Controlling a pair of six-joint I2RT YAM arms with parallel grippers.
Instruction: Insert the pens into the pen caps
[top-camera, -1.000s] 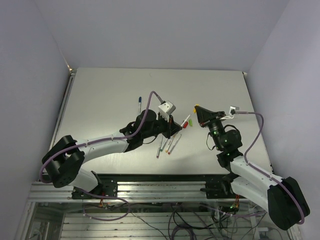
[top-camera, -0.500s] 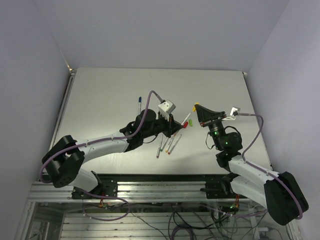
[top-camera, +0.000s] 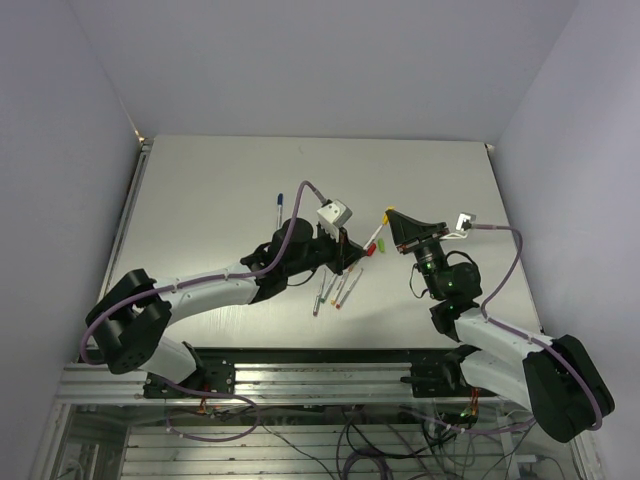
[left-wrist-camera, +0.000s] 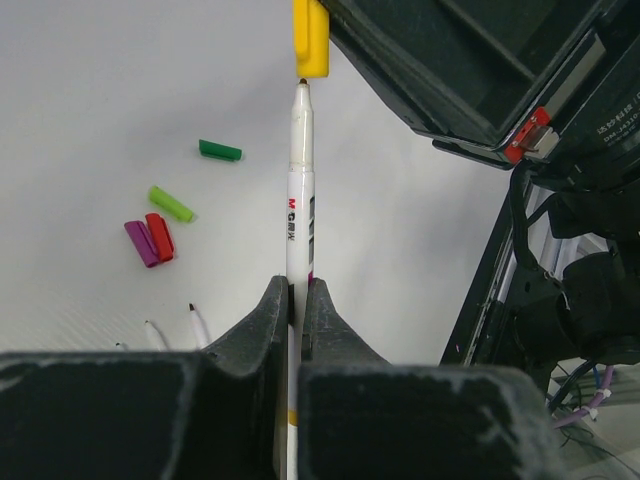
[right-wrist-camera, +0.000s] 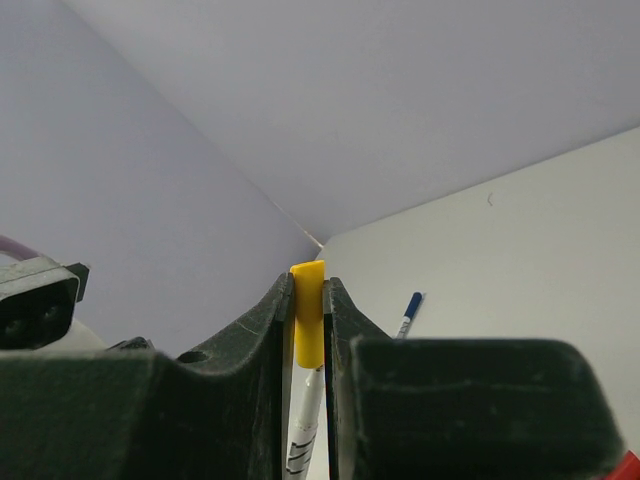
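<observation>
A pale table (top-camera: 220, 190) under lilac walls (top-camera: 300, 60) fills the overhead view. Above its middle the left gripper (top-camera: 345, 256) and right gripper (top-camera: 392, 222) meet nose to nose, with other bare pens (top-camera: 335, 288) lying just below them and a blue-capped pen (top-camera: 278, 210) well apart. From the left wrist, the fingers (left-wrist-camera: 258, 325) are pressed on a white pen (left-wrist-camera: 299, 215), whose dark tip sits just at the mouth of the yellow cap (left-wrist-camera: 311, 38). Loose caps (left-wrist-camera: 171, 204) lie on the table beyond. From the right wrist, the fingers (right-wrist-camera: 265, 330) clamp that yellow cap, with the pen's barrel lined up beneath. The step in hand looks like mating. The next move, I judge, calls for a straight push along the pen's axis.
</observation>
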